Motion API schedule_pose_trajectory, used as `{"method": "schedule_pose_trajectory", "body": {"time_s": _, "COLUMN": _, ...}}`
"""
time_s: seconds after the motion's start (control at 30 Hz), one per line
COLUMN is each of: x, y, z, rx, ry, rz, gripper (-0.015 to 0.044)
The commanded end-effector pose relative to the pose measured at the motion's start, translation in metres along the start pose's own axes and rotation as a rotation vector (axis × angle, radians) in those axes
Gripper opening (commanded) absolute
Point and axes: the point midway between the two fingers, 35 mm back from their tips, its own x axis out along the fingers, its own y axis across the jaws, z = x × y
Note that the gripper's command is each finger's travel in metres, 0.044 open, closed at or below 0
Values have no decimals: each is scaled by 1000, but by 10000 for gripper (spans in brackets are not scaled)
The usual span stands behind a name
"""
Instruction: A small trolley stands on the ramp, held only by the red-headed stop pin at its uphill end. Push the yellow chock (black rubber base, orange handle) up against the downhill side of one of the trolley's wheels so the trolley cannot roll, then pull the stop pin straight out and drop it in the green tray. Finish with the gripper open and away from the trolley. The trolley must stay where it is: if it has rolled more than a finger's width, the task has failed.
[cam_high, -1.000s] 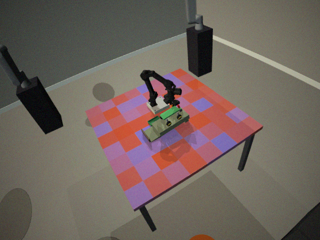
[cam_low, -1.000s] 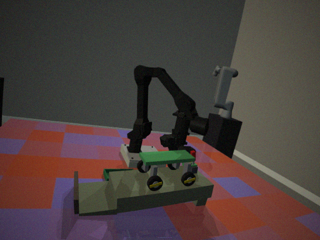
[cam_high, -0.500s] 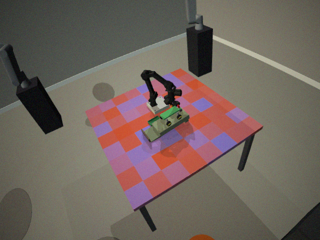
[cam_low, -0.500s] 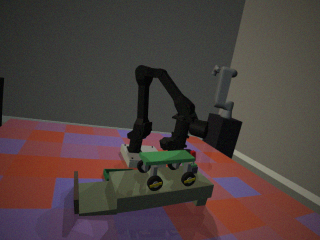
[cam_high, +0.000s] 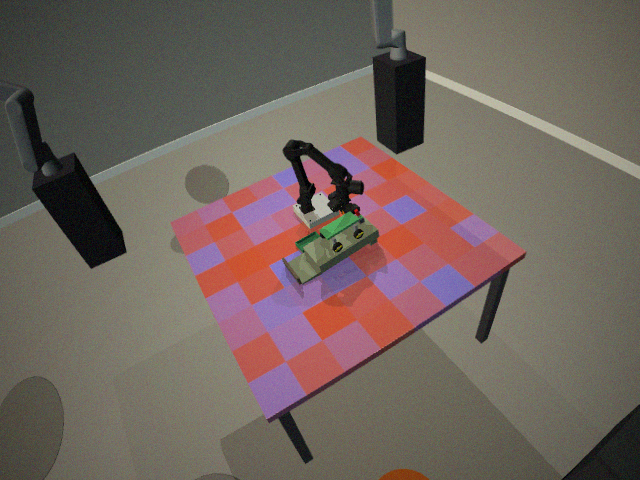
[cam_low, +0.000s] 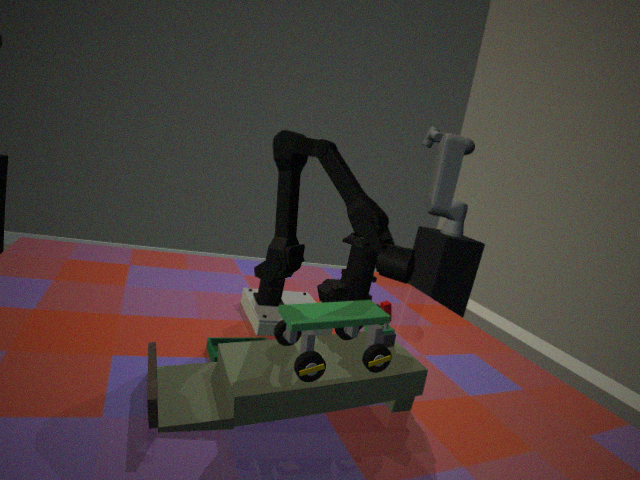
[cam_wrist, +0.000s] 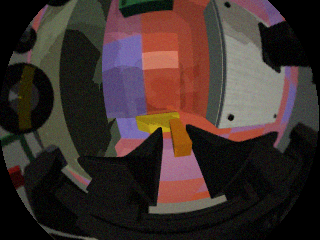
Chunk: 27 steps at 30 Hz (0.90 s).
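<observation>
Trolley: one, with a flat green top (cam_high: 341, 224) (cam_low: 333, 314). It stands on the ramp.
Wheels: I count four in the outside view, all black. The two on the near side (cam_low: 310, 366) (cam_low: 376, 357) each have one yellow stripe.
Ramp: one, dull green (cam_high: 356, 250) (cam_low: 330, 400) (cam_wrist: 80, 75), with one board (cam_high: 292, 270) (cam_low: 152, 384) standing up at its low end.
Stop pin: one, with a red head (cam_high: 357, 211) (cam_low: 385, 308) (cam_wrist: 16, 176), up at the high end by the trolley.
Chock: one, yellow (cam_wrist: 157, 121), with one orange handle (cam_wrist: 180, 138). It is down on the table (cam_high: 330, 315) (cam_low: 67, 392) (cam_wrist: 160, 90), between the ramp and the white plate, and not by a wheel.
Claw: one, black (cam_high: 352, 208) (cam_low: 343, 302) (cam_wrist: 174, 128), low down behind the trolley. Its two fingers are partway apart, one on each side of the orange handle. I cannot tell if they are squeezing it.
Tray: one, green (cam_high: 307, 241) (cam_low: 211, 349) (cam_wrist: 146, 7), on the table next to the ramp. The pin is not in it.
White plate: one, under the black arm (cam_high: 296, 173) (cam_low: 287, 201). The hand view shows three dark dots on the plate's top (cam_wrist: 250, 75).
Grey arms: two, far back (cam_high: 22, 126) (cam_high: 383, 23) (cam_low: 445, 173), each on its own black block.
Table legs: two can be seen from up high.
</observation>
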Motion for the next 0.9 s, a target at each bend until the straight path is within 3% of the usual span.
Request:
{"method": "schedule_pose_trajectory", "body": {"time_s": 0.0, "x": 0, "y": 0, "z": 0, "rx": 0, "ry": 0, "rz": 1, "gripper": 78}}
{"method": "schedule_pose_trajectory", "body": {"time_s": 0.3, "x": -1, "y": 0, "z": 0, "rx": 0, "ry": 0, "rz": 0, "gripper": 0}}
{"method": "schedule_pose_trajectory", "body": {"time_s": 0.87, "x": -56, "y": -3, "z": 4, "rx": 2, "ry": 0, "rz": -8, "gripper": 0}}
